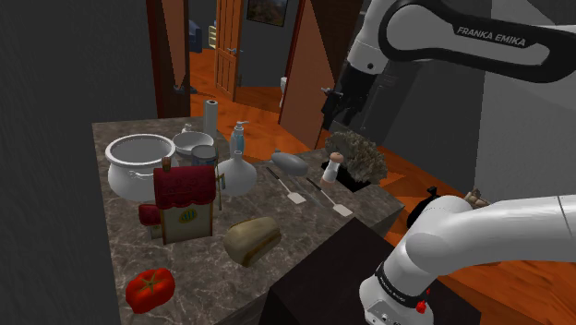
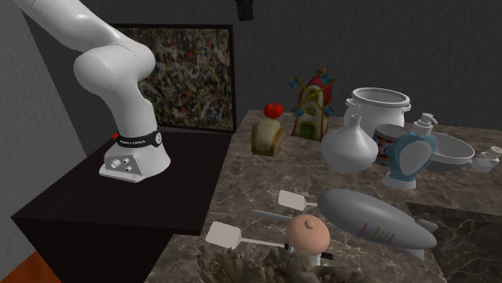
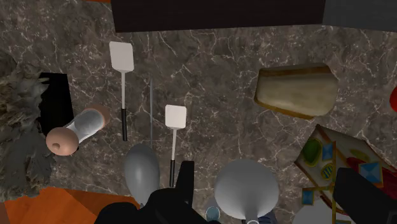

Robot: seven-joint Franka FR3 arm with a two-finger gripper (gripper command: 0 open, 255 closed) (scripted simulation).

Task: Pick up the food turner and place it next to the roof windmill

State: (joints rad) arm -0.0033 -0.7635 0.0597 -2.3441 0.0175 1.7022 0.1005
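The all-black two-finger gripper (image 3: pixel 267 175) hangs high above the table, fingers wide apart, holding nothing. Below it, two white-bladed, dark-handled food turners lie flat and roughly parallel on the dark marble tabletop (image 3: pixel 216 83). The nearer food turner (image 3: pixel 175 118) has its handle passing under one finger. The farther food turner (image 3: pixel 121 58) lies beside a pepper mill (image 3: pixel 73 130). The red-roofed toy windmill (image 1: pixel 187 198) stands well apart.

Arm (image 1: pixel 503 231): glossy white rounded links with dark joints. A dark panel (image 1: pixel 480 37) on the link above the fingers (image 3: pixel 186 183) bears white "FRANKA EMIKA" lettering. Fingers: plain black and blocky. Base (image 2: pixel 134 165), farthest from the fingers: black band with small white print, red dot, round sockets.
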